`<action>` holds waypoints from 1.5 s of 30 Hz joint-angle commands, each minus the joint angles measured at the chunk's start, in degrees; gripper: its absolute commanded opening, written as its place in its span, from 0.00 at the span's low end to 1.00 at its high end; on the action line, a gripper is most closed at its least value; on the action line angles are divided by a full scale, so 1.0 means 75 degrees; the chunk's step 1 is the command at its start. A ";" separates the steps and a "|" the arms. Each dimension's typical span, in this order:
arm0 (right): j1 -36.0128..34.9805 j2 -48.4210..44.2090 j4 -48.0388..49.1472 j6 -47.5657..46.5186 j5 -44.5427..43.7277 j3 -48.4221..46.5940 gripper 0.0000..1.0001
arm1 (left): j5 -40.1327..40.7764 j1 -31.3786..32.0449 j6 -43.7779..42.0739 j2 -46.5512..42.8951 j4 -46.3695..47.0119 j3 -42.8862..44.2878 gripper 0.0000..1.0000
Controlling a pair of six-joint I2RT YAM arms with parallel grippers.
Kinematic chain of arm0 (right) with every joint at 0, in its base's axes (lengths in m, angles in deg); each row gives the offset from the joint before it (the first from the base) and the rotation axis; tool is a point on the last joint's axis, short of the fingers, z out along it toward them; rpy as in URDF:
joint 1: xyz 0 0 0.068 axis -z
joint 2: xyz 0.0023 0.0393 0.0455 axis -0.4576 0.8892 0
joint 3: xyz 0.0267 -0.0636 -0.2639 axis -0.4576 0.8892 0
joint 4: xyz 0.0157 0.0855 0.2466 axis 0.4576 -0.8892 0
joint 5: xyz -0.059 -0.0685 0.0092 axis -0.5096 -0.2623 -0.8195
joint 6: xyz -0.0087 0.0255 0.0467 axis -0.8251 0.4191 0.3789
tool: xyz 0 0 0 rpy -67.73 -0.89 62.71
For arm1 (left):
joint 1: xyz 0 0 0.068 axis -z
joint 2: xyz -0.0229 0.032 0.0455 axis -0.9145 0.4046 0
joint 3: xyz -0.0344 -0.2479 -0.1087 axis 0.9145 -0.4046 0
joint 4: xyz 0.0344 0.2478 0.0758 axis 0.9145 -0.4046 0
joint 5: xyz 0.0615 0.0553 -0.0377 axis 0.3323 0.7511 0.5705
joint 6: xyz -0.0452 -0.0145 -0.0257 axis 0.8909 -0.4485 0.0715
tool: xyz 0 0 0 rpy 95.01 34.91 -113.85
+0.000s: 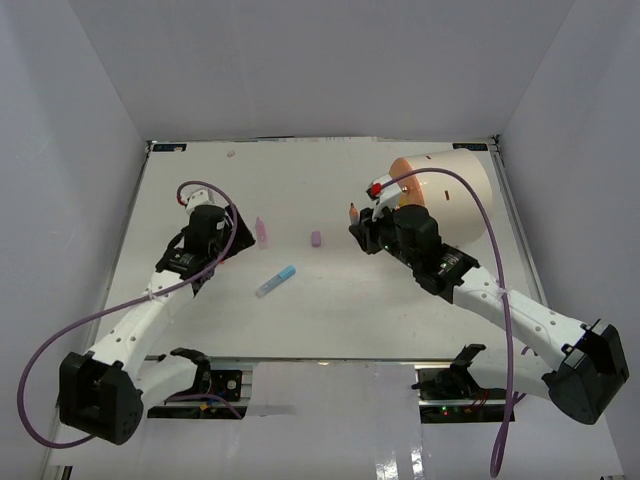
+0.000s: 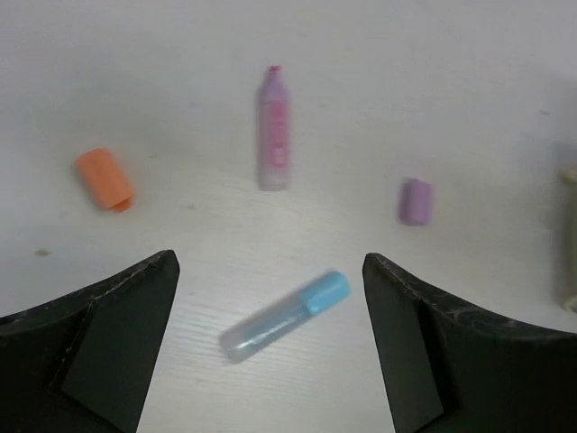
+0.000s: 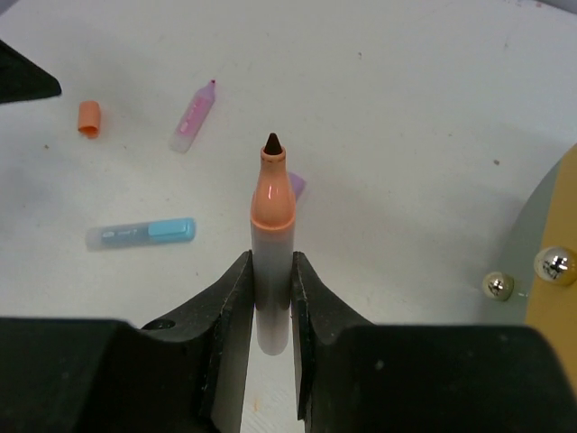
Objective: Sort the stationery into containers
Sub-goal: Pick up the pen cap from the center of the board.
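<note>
Right gripper (image 3: 270,271) clamps an uncapped white marker with an orange collar (image 3: 272,207); left gripper (image 2: 270,262) hangs wide open.
Small purple plastic cap (image 3: 297,185) peeks out half-hidden behind it; cream drum with orange face (image 3: 550,361) is cropped at right. Blue-capped clear pen (image 2: 284,316) lies on the white table (image 1: 330,310), white walls (image 1: 330,70) around.

You won't find any lettering you can read here — the pale pink plastic marker (image 2: 274,131) carries a darker pink label band, and the clear plastic pen with the light blue cap (image 3: 141,233) shows faint dark print on its barrel, but both are too small and blurred for you to make out a word
</note>
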 commanded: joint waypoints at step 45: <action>-0.0064 -0.0917 0.0593 -0.1559 0.0880 0.1842 0.08 | -0.0166 -0.2593 -0.0064 0.5385 -0.2038 0.2532 0.36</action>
